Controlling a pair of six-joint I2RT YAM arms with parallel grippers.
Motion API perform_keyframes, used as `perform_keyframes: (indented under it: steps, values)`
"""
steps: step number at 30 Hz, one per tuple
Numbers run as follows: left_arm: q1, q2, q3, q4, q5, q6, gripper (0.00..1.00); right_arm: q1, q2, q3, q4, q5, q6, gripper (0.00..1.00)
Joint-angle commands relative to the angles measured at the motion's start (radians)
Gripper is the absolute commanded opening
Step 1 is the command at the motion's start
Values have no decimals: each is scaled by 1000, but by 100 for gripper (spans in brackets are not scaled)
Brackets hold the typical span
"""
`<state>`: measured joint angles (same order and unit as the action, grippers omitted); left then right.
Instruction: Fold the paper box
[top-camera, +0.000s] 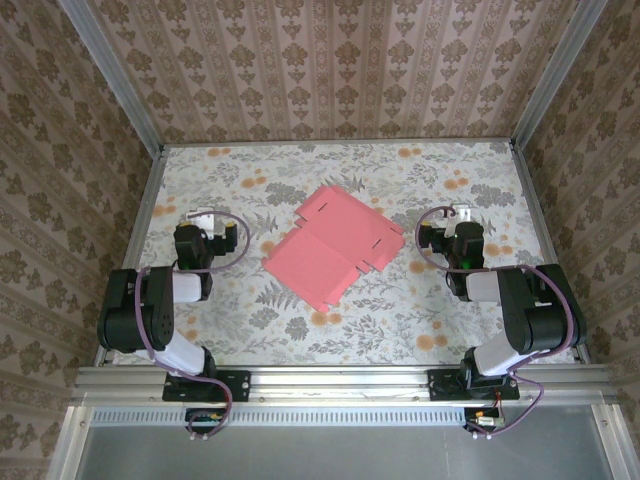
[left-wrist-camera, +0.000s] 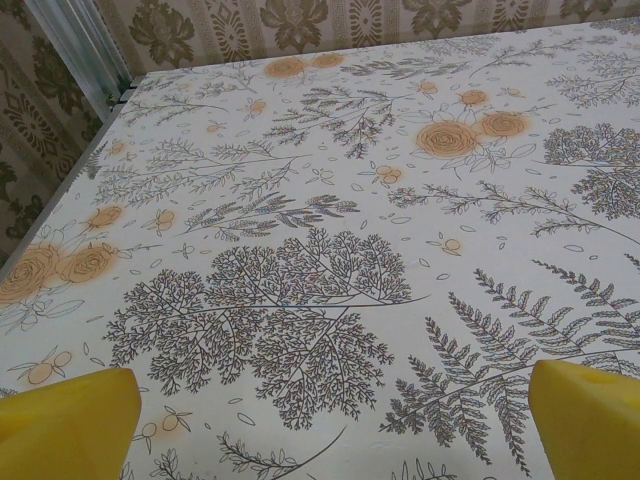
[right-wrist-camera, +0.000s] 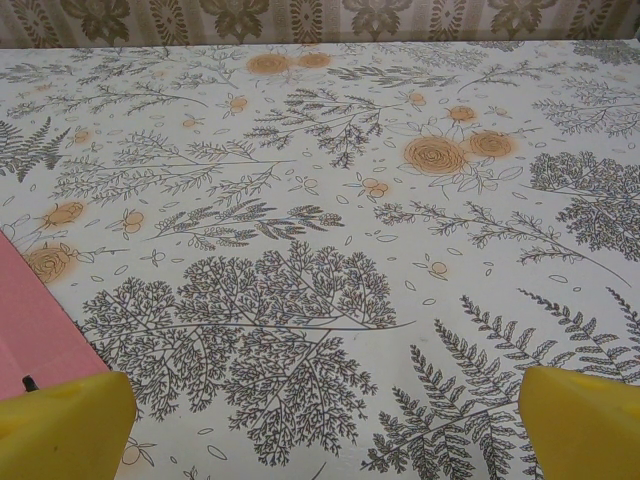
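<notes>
Two yellow fingertips sit at the bottom corners of the left wrist view. They belong to the left gripper, which is spread wide with nothing between the fingers, hanging over a table covered in a pale cloth printed with grey ferns and orange flowers. The right gripper is spread just as wide and is also empty. Just past its left finger, a pink edge comes in from the left side of the view. That edge belongs to the paper box, which is not yet folded. From above it is a flat pink sheet with notched flaps, lying in the middle of the table between the two arms. It is turned askew to the table edges, so its corners point left, right, near and far, and a crease runs slantwise across it. One corner reaches toward the right gripper and stops close to it. The opposite corner points toward the left gripper and is also near it. The sheet lies inward from each gripper: to the right of the left one and to the left of the right one. Judging by the pink edge beside its finger, the right arm seems slightly the nearer. Either arm would have to swing toward the centre to reach a flap.
</notes>
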<state>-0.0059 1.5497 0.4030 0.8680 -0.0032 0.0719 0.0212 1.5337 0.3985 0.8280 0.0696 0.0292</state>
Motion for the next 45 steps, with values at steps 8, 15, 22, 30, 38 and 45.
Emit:
perform_keyframes:
  steps: [8, 15, 22, 30, 38, 45]
  values:
    - [-22, -68, -2, -31, -48, -10, 100, -1, -152, 13, -108, -35, -14, 100]
    - [-132, -287, 128, -494, -221, -73, 100, 86, -386, 103, -476, 85, 7, 100]
    - [-239, -428, 285, -891, -154, -208, 100, 170, -521, 287, -933, 89, 305, 100]
    - [-272, -490, 312, -1062, 121, -431, 100, 314, -428, 363, -1075, 2, 517, 100]
    - [-279, -488, 272, -1037, 237, -550, 100, 471, -238, 448, -1102, -64, 672, 100]
    - [-279, -471, 247, -1008, 294, -596, 100, 534, -70, 505, -1082, -68, 714, 100]
